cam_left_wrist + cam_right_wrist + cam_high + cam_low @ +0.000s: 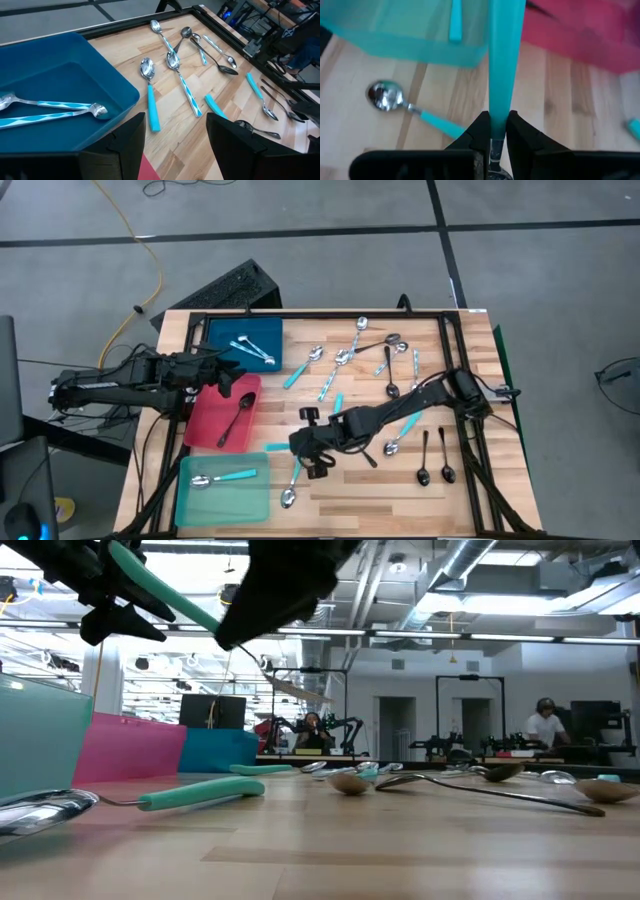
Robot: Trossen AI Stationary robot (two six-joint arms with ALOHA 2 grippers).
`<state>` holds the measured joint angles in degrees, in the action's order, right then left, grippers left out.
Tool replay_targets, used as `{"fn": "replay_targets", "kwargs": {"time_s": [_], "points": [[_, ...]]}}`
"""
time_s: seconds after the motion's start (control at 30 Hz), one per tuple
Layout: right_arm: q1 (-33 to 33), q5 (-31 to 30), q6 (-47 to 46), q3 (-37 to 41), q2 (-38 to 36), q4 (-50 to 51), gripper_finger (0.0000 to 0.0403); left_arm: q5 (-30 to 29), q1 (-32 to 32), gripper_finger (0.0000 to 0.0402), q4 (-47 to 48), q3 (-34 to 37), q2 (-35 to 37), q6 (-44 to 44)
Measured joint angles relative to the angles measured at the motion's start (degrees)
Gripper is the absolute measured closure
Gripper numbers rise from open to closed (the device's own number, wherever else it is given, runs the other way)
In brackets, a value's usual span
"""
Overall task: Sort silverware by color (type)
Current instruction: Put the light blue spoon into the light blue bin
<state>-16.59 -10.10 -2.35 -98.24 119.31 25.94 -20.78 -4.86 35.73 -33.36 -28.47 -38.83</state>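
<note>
Wooden slats make up the table (pixel 350 490), set on grey floor, with three trays stacked down the left of the high view: blue tray (pixel 215 350) at top, red tray (pixel 205 430) in the middle, teal tray (pixel 200 500) at bottom. The step in hand looks like carrying a turquoise-handled spoon to the teal tray. The right gripper (pixel 312 442) sits at centre frame, just right of the teal tray's upper corner, its fingers clenched on that held spoon (pixel 506 60); in the right wrist view the handle juts forward toward the tray's near wall. The next move calls for travel left over that wall, then a release beside the spoon already lying there (pixel 225 477).

The left gripper (pixel 222 372) waits at the blue tray's lower edge, jaws spread and empty, with two patterned spoons (pixel 50 110) in the tray ahead of it. A black spoon (pixel 237 416) lies in the red tray. One loose spoon (pixel 291 485) lies just right of the teal tray, under the carry path, though low enough not to obstruct. Other silverware is scattered over the upper middle, and two black spoons (pixel 435 460) lie at lower right
</note>
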Motion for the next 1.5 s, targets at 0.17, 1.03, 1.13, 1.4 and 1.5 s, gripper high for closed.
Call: {"fn": "replay_targets", "kwargs": {"time_s": [0.17,1.03,1.13,1.4,1.5], "points": [[1.22,4.24,4.7,0.0,0.0,-5.73,0.0336,-0.04,0.0,0.0207,-0.02,0.0,0.0,0.0],[4.01,11.27,8.86,-0.02,0.0,-33.69,0.0336,-0.22,0.0,0.0207,-0.02,0.0,-0.02,0.42],[4.01,11.99,8.85,-0.02,0.0,-36.61,0.0336,-0.22,0.0,0.0207,-0.02,0.0,-0.01,0.44],[4.01,13.01,8.85,-0.02,0.0,-43.21,0.0336,-0.28,0.0,0.0207,-0.02,0.0,-0.02,0.46],[4.01,13.18,8.86,-0.04,0.0,-43.99,0.0336,-0.28,0.0,0.0207,-0.02,0.0,0.0,0.46]]}}
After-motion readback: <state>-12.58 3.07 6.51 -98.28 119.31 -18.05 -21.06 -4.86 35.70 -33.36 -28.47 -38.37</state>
